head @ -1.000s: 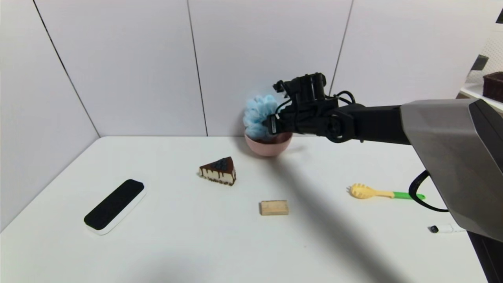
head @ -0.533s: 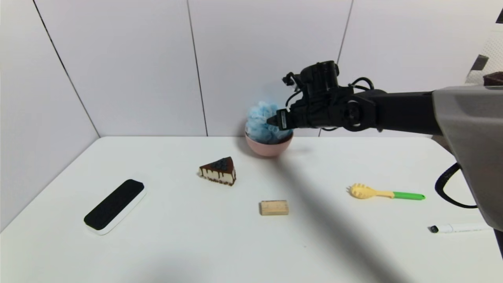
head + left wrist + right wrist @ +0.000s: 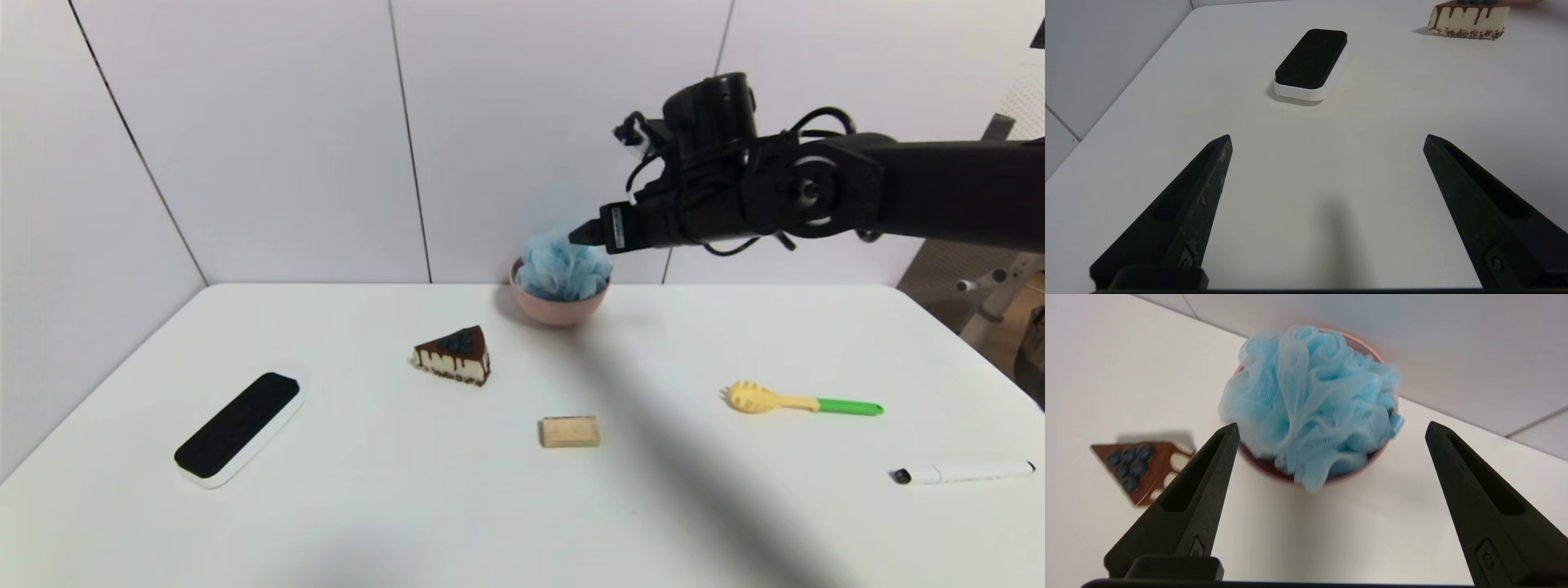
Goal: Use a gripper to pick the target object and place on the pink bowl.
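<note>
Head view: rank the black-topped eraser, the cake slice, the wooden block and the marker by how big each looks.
1. Black-topped eraser, clearly largest.
2. Marker, longest after it but very thin.
3. Cake slice.
4. Wooden block, close to the cake slice; the slice lies farther from the camera, so that pair is unsure.

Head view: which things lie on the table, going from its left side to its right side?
Black-and-white eraser → chocolate cake slice → wooden block → yellow pasta spoon with green handle → white marker. The blue bath pouf in the pink bowl overlaps the block's span.
</note>
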Controlling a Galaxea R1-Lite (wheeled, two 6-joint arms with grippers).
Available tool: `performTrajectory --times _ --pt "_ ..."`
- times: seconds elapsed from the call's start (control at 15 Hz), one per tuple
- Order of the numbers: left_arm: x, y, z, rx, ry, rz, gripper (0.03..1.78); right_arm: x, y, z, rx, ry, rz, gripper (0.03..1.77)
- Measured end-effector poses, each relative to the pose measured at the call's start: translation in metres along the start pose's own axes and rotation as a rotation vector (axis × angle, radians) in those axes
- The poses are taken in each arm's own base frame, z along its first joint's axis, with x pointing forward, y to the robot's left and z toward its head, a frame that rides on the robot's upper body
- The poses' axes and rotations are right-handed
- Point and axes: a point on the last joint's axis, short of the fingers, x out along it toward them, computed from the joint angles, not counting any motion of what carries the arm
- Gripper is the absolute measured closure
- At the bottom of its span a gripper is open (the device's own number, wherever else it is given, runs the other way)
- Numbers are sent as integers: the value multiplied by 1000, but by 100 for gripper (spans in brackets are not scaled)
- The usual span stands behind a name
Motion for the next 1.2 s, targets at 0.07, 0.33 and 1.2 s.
performTrajectory --times 0.07,0.33,1.2 --pt "0 0 0 0 0 0 12 -16 -1 2 0 13 -3 20" --pt "0 0 0 0 0 0 12 -98 -10 -4 13 99 -57 16" --pt "0 0 0 0 0 0 12 -296 -27 -256 103 -80 -407 11"
